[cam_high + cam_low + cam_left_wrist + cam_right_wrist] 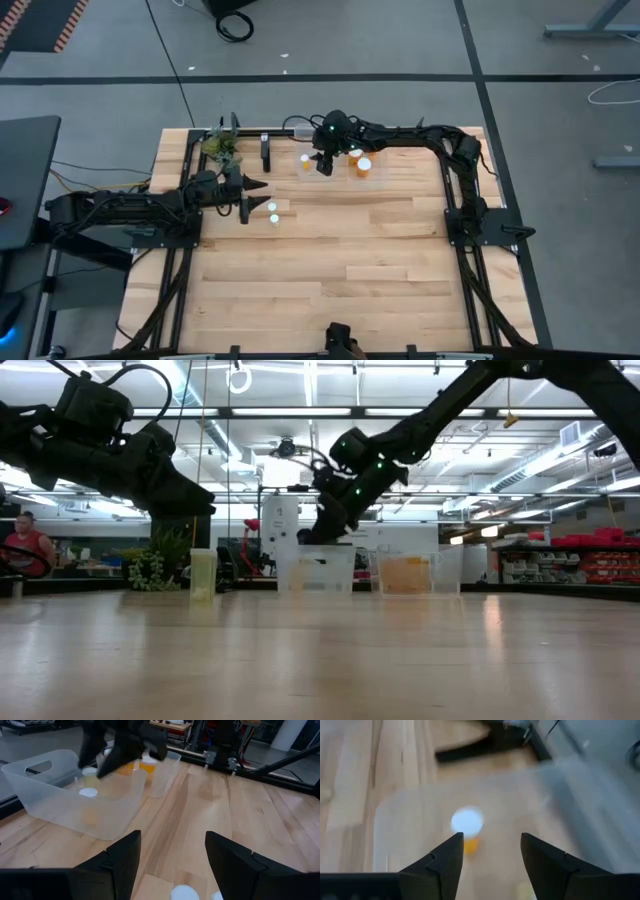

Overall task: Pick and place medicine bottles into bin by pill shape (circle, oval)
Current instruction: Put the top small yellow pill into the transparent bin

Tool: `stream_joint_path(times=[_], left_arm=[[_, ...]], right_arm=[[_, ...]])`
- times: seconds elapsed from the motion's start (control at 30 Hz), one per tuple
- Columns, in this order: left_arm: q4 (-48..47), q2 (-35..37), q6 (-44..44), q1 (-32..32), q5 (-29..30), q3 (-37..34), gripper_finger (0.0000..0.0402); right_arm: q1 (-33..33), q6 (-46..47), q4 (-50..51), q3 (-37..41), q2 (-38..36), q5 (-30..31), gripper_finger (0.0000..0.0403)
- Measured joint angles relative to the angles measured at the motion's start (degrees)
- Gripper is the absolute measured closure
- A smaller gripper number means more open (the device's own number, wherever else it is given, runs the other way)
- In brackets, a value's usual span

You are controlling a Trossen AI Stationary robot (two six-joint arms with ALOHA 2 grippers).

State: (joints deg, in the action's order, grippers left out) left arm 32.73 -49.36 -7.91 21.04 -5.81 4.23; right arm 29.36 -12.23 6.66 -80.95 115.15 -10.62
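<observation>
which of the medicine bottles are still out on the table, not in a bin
The two white-capped bottles beside the left gripper. The others already sit inside the clear bins under the right gripper.

Right gripper (pixel 125 750) blocks part of the clear bin (pixel 55 802) behind it. Two white caps (pixel 184 893) in front of the left gripper are cut off at the frame edge. The bottle (pixel 466 827) inside the bin is smeared; pill shape unreadable.
</observation>
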Motion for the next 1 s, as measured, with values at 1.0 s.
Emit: stream_joint_path(times=[1.0], left_arm=[[-3.0,0.0,-0.5,0.0,0.0,0.0,0.017]], right_arm=[[-8.3,0.3,3.5,0.0,-7.7,0.2,0.0198]])
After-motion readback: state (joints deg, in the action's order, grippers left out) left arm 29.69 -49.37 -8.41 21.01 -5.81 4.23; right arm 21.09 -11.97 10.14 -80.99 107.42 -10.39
